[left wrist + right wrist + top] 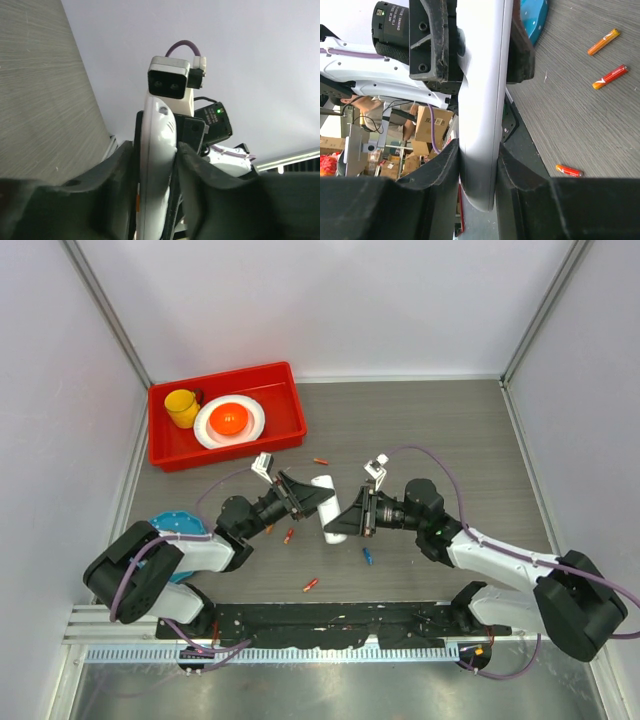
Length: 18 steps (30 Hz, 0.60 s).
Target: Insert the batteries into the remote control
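Note:
The white remote control point(329, 508) hangs above the table middle, held by my right gripper as the left one lets go. My left gripper point(316, 500) is opening around its upper part, and in the left wrist view the remote control point(159, 130) stands edge-on between the left gripper point(155, 150) pads. My right gripper point(350, 514) is shut on its lower end; in the right wrist view the right gripper point(478, 150) jaws press both faces of the remote control point(480, 90). Loose batteries lie on the table: an orange one point(320, 460), another point(311, 585), a blue one point(368, 556), and several orange-red ones point(610, 77).
A red bin point(280, 390) at the back left holds a yellow cup point(182, 407) and a white plate point(250, 430) with an orange object. White walls close in the table on three sides. The arm bases sit along the near edge.

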### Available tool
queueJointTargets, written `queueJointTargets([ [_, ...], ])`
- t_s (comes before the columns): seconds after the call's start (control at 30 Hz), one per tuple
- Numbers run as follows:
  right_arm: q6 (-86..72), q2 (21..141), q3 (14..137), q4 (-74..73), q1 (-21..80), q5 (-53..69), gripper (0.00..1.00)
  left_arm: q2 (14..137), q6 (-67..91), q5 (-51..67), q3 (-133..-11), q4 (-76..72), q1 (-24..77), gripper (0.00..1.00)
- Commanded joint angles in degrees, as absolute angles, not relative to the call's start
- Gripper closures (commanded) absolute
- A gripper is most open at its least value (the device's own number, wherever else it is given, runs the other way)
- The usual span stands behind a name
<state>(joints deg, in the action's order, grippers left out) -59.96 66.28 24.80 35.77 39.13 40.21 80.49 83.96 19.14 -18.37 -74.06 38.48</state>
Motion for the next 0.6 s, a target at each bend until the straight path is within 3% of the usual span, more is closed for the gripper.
queueJointTargets([
  [0.0, -49.60, 60.14, 31.17, 23.45, 39.02, 41.75, 0.99, 81.04, 85.60, 19.43, -19.43, -88.59, 38.15, 0.44],
  [0.03, -46.96, 59.33, 32.68, 19.03, 39.02, 41.49, 0.99, 80.95, 85.69, 18.81, -19.08, -88.59, 37.62, 0.38],
  [0.07, -41.63, 58.54, 34.35, 14.72, 39.02, 40.70, 0.99, 80.77, 85.95, 18.55, -18.81, -88.59, 37.36, 0.06],
  [0.1, -39.57, 57.49, 36.98, 7.80, 39.02, 40.35, 0.99, 80.68, 86.22, 18.37, -18.63, -88.51, 37.01, 0.00],
  [0.27, -28.95, 55.55, 43.14, -8.84, 38.50, 34.65, 0.99, 78.67, 87.54, 18.98, -18.46, -87.63, 33.14, 0.00],
  [0.37, -24.79, 59.13, 52.01, -27.46, 38.50, 9.84, 0.99, 73.58, 87.46, 18.29, -17.41, -82.90, 29.10, 0.00],
  [0.4, -24.09, 60.80, 56.56, -35.43, 38.50, -6.17, 0.99, 71.56, 85.71, 17.85, -16.10, -78.27, 27.09, 0.00],
  [0.43, -23.73, 64.21, 58.52, -38.90, 38.50, -14.68, 0.99, 68.93, 83.95, 17.06, -15.39, -75.09, 26.46, 0.00],
  [0.57, -19.87, 69.50, 61.26, -43.93, 37.80, -37.59, 0.99, 49.02, 74.72, 9.33, -13.18, -48.67, 26.10, 0.01],
])
